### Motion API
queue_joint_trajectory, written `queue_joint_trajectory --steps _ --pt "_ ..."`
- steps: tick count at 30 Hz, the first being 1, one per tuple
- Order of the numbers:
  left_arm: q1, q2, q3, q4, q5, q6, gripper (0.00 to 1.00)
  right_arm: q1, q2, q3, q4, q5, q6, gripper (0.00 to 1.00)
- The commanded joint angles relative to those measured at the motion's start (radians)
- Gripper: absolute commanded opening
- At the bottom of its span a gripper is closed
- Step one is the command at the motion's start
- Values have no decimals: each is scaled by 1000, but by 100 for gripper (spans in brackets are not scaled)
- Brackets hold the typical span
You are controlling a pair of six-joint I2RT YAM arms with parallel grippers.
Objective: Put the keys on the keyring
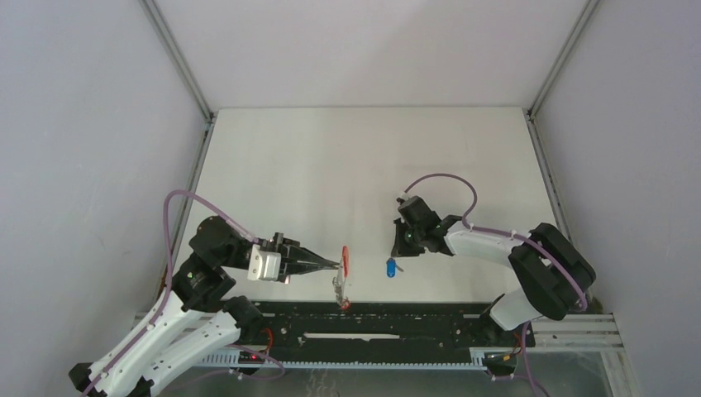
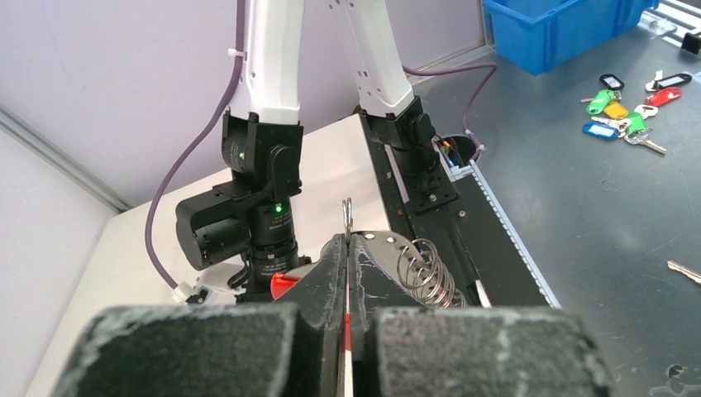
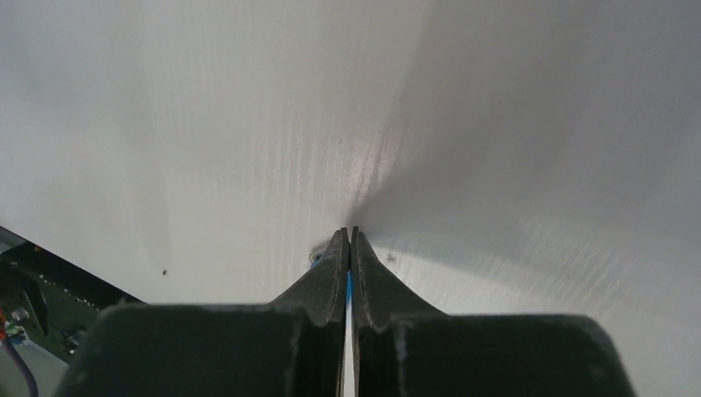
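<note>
1. Left claw: fingers pressed together, pinching a thin silver ring of the keyring; it pokes out past the tips.
2. The keyring's silver coils hang just beside the claw's right finger, toward the near edge of the tabletop.
3. Right claw: tips almost touching, pinching the blue-tagged key; a blue sliver shows between the fingers.
4. Blue-tagged key sits just right of the keyring, not touching it.

Soft, even light fills the overhead view, and shadows there are faint. In the right wrist view a broad grey shadow fans up and right over the table, which carries a streaky sheen. In the left wrist view the keyring glints, and the near foreground (in both wrist views) is blurred.
</note>
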Motion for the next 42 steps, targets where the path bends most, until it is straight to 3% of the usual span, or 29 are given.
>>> queue_joint_trajectory --steps 1,16,21,28,36,37,42 --pt "4 -3 41 39 -6 -11 0 4 -62 -19 10 -12 -17 3" --pt "5 5 38 36 -11 9 0 9 -151 -58 15 -20 -26 0" --pt "5 6 38 35 -12 11 0 28 -146 -58 19 84 -4 0" --pt "4 6 38 31 -17 13 0 124 -139 -35 -28 397 45 0" --pt "5 3 38 25 -17 13 0 210 -38 33 -72 482 42 0" --pt "5 4 39 24 -17 13 0 214 -30 39 -73 481 44 1" --pt "4 4 42 23 -17 11 0 217 -45 48 -72 453 40 27"
